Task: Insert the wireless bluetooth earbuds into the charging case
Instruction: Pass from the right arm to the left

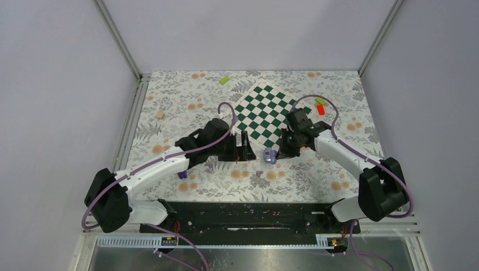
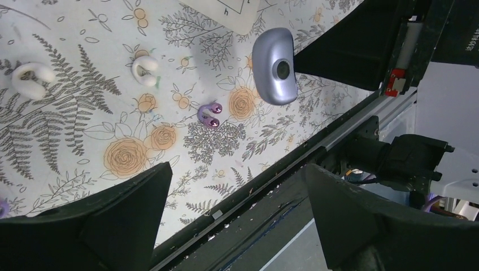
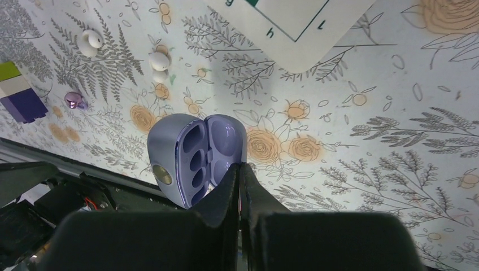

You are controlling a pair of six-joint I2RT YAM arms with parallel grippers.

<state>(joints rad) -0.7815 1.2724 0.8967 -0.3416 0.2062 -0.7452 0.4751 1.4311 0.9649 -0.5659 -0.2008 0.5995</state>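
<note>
Pre-pick step. Right end effector [image 3: 240,172], fully closed, apparently pinches the open charging case [image 3: 195,155] by the near corner of the chessboard. Left end effector [image 2: 237,214], wide open and empty, should next descend onto a white earbud [image 2: 146,69].

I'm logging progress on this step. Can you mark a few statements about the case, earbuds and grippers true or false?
1. The charging case is open, with its wells empty. True.
2. Both white earbuds sit in the case. False: they lie on the floral mat, apart from it.
3. The left gripper is open and holds nothing. True.
4. The right gripper is wide open. False: it is shut, at the case's lid edge.
</note>
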